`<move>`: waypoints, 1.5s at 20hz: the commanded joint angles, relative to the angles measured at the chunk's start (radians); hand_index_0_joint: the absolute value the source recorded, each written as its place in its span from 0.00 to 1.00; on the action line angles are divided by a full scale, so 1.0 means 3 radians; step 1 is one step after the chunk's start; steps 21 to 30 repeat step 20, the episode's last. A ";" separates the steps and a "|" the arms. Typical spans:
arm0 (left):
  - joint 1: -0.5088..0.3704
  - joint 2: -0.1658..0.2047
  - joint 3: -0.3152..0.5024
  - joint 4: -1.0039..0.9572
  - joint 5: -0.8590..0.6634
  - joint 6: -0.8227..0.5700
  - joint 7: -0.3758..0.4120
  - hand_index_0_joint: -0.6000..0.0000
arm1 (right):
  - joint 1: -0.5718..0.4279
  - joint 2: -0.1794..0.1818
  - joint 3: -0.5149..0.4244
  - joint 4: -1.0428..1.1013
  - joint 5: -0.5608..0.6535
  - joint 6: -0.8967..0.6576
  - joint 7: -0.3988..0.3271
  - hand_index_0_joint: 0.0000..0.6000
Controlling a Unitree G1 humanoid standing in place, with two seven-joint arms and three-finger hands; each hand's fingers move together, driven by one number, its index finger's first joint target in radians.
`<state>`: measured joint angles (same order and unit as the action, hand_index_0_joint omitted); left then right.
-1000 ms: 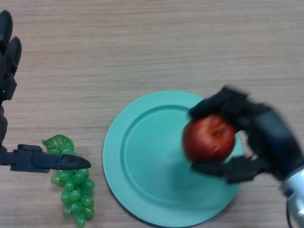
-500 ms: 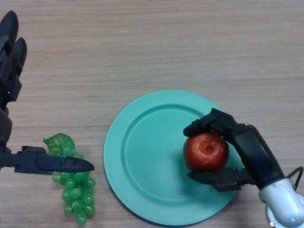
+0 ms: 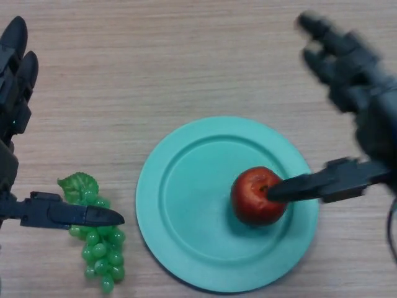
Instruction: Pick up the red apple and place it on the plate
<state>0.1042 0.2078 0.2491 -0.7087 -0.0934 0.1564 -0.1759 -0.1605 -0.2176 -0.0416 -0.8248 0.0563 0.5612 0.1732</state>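
Released since a moment ago: right hand (image 3: pixel 363 124) spread wide, red apple (image 3: pixel 257 195) resting on the plate (image 3: pixel 180 192).
Its thumb overlaps the apple; withdrawing could nudge it rolling; left hand (image 3: pixel 15 124) idle, fingers straight.

A light wood-grain table (image 3: pixel 186 56) fills the view.

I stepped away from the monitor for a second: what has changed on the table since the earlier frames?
The right hand has let go of the red apple: its fingers have opened and swung up and away, the thumb now straight over the apple. The apple sits on the teal plate, slightly further left. The left hand, green grapes and plate stayed put.
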 commanded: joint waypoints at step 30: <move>-0.0260 0.0203 0.0097 -0.0054 0.0119 -0.0263 0.0028 1.00 | 0.0568 -0.0107 -0.0549 -0.0317 0.0803 -0.0738 -0.0232 0.00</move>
